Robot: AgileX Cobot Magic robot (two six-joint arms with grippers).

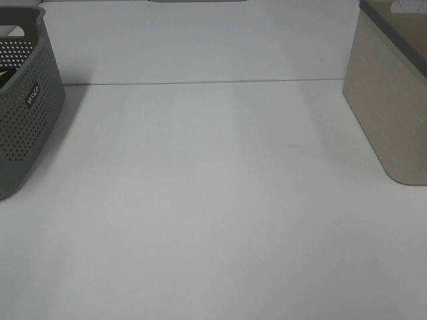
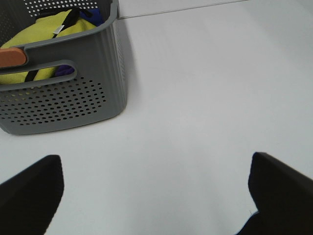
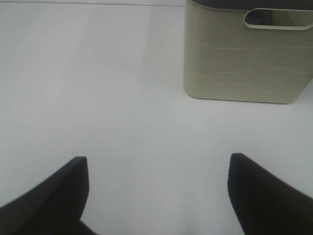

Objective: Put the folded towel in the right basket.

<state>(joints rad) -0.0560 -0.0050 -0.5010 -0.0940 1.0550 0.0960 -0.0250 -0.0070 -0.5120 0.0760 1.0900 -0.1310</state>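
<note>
Nearest, the left gripper (image 2: 155, 196) and right gripper (image 3: 157, 188) hung spread wide, holding nothing, over the white table (image 1: 213, 220). Beyond, the grey basket (image 2: 73, 93) held yellow cloth (image 2: 44, 34) (possibly the towel); opposite stood the beige basket (image 3: 244, 63).

Perforated grey basket (image 1: 27, 100), plain beige basket (image 1: 390, 100), white table (image 1: 213, 213).
</note>
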